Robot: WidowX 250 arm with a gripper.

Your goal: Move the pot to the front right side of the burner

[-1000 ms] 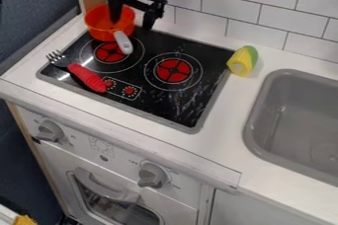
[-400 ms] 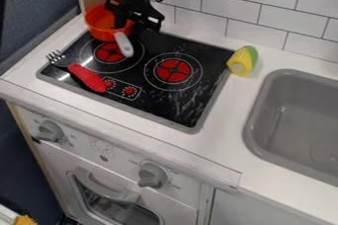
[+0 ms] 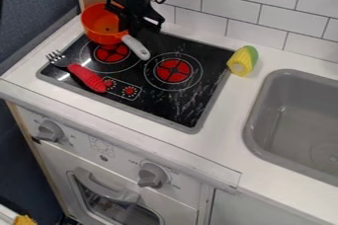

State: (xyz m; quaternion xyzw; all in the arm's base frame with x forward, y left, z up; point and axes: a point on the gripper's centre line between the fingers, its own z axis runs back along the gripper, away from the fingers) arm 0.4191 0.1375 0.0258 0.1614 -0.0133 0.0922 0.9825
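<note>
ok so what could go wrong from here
The pincer is at the right rim of the orange pot, so an off-centre hold there might let the pot tilt or swing if it is lifted. The pot's grey handle sticks out toward the front right and could lead the way into a bump. The red-handled fork lies across the front left of the stovetop, so a path swinging that way may knock it.

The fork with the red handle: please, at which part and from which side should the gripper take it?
Probably by the middle of its red handle, from above, closing across the width. The handle lies low on the cooktop, long and uncovered, and is thicker than the thin tines.
</note>
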